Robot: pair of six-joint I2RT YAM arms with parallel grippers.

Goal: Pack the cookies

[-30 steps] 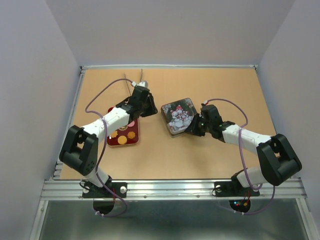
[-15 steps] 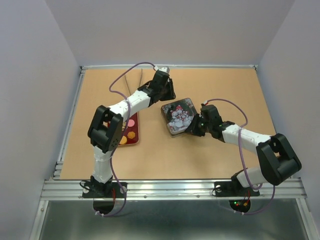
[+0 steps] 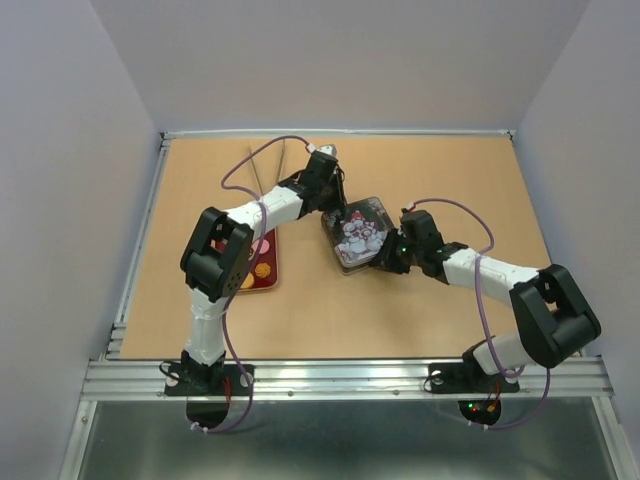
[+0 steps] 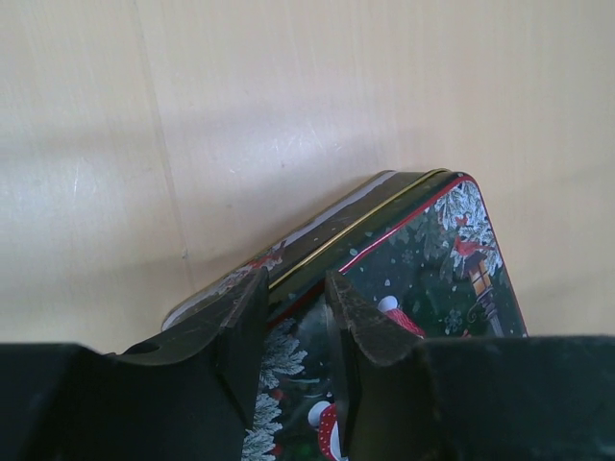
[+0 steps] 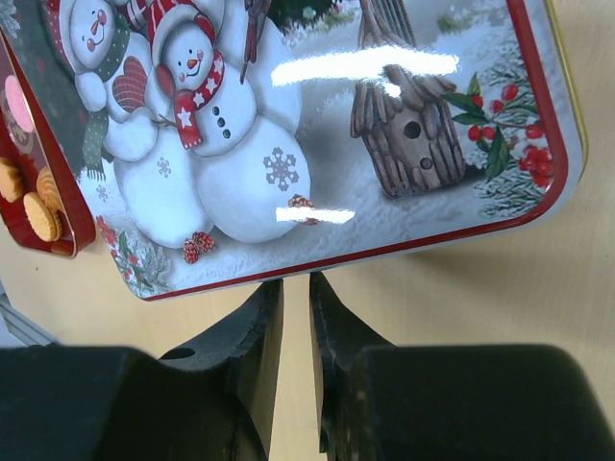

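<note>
The cookies [image 3: 254, 268], orange with a pink one, lie in a red tray [image 3: 240, 286] on the left, partly under my left arm. A few also show at the left edge of the right wrist view [image 5: 34, 206], inside the tray's red rim [image 5: 58, 182]. A snowman-printed tin [image 3: 355, 232] sits mid-table. My left gripper [image 3: 328, 195] hangs over the tin's far-left corner [image 4: 432, 259]; its fingers [image 4: 295, 279] stand a narrow gap apart with nothing between them. My right gripper [image 3: 388, 258] is shut, its tips [image 5: 296, 283] at the tin's near edge [image 5: 317, 125].
Grey walls enclose the brown table on three sides. A metal rail [image 3: 340, 375] runs along the near edge. Purple cables loop over both arms. Bare tabletop lies to the right of the tin and behind it.
My left arm swung from above the red tray across to the tin's far-left corner and settled lower over it. The right gripper and the tin have stayed where they were.
</note>
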